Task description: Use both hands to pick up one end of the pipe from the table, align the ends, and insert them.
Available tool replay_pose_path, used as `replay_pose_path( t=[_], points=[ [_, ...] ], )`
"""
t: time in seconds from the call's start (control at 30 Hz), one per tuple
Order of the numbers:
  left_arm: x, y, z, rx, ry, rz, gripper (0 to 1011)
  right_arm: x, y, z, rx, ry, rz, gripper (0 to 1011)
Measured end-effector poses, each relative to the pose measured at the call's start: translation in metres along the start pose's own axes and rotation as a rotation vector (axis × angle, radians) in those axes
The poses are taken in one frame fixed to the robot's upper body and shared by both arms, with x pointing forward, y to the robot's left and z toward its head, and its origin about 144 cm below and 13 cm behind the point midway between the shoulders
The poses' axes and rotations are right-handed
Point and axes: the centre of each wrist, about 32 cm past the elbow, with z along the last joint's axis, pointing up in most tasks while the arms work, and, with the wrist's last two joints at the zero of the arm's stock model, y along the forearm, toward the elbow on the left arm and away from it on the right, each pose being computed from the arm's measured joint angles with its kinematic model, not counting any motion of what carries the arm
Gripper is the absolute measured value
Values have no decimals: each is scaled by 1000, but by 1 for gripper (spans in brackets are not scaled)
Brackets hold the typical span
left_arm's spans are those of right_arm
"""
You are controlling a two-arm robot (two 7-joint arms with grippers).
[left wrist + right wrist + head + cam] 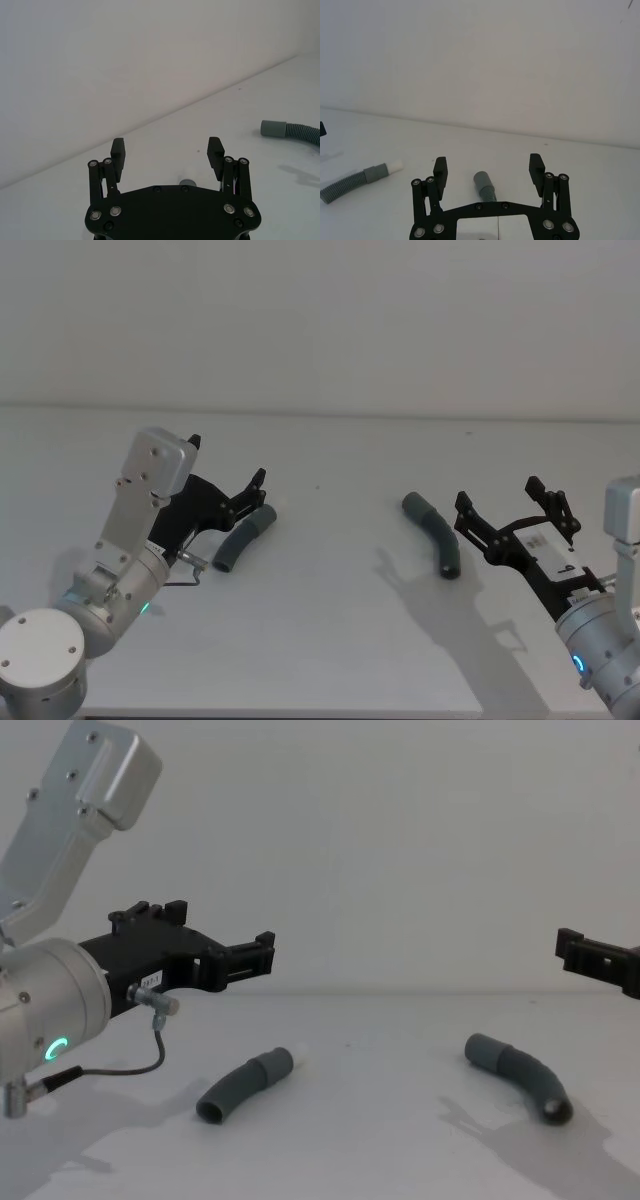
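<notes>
grey white-tipped hose piece [245, 538] lies diagonally, tip toward centre; ribbed grey hose piece [435, 532] aims its collar [414, 505] back across bare white table [330, 640]. black left gripper [167, 147] and right gripper [488, 162] hover spread wide, empty.

The curved white-tipped pipe piece [243, 539] lies on the table [330, 640], the collared piece [436, 534] well apart rightward.
</notes>
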Motion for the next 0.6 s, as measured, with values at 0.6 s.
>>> replay_pose_path(
  t=[0.6],
  points=[
    [0,0,0,0,0,0,1002,0,0,0,0,1,0,1001]
  ],
)
